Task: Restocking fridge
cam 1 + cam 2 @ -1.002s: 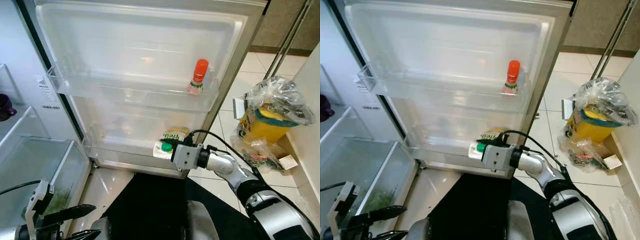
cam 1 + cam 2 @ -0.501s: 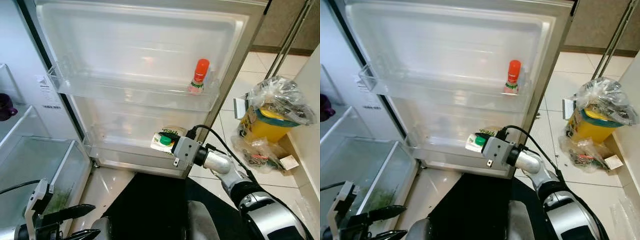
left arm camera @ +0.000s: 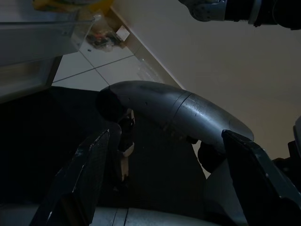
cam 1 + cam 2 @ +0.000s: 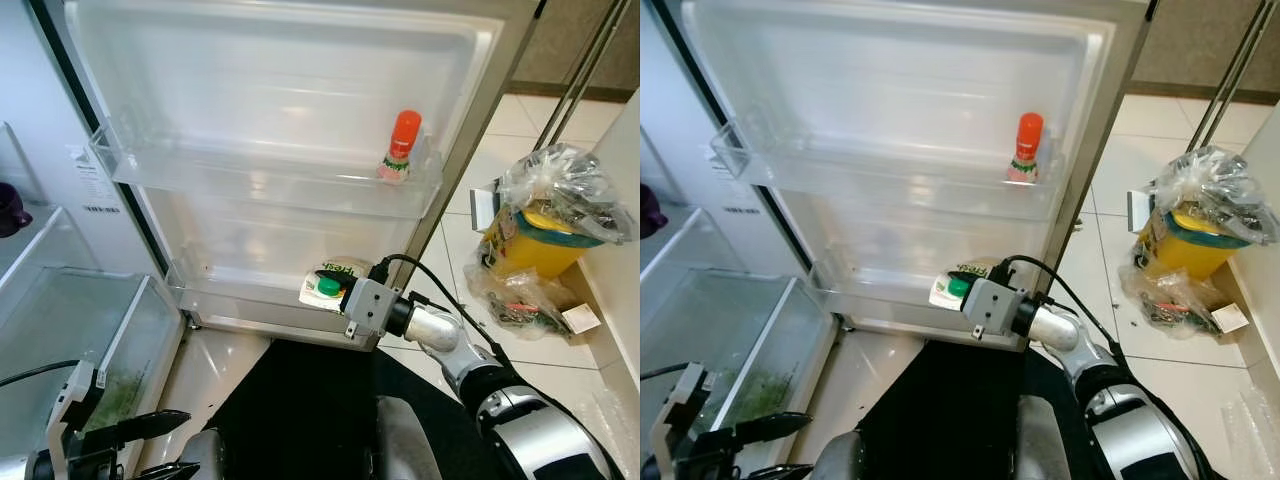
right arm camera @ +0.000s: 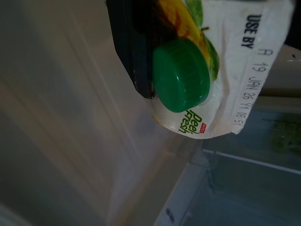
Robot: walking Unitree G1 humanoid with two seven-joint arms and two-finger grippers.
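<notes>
The fridge door (image 4: 290, 100) stands open before the robot, its inner side lined with clear shelves; on the upper door shelf (image 4: 260, 185) a small bottle with an orange cap (image 4: 400, 148) stands upright near the right end. The right gripper (image 4: 332, 283) reaches to the lower door shelf (image 4: 250, 300), and its fingers (image 5: 134, 52) are closed on a white juice carton (image 4: 335, 282) with a green screw cap (image 5: 181, 75); the carton sits at the right end of that shelf, tilted with its cap toward the camera, and whether its base rests on the shelf cannot be told. The right wrist view shows one black finger pressed along the carton beside the cap, with a printed date on the carton's top edge. The left gripper (image 4: 150, 445) hangs low at the robot's left beside the fridge's glass drawer (image 4: 90, 340), its fingers (image 3: 84, 174) spread wide and empty. On the tiled floor (image 4: 480, 160) to the right stands a yellow bin wrapped in a plastic bag (image 4: 550, 220).
</notes>
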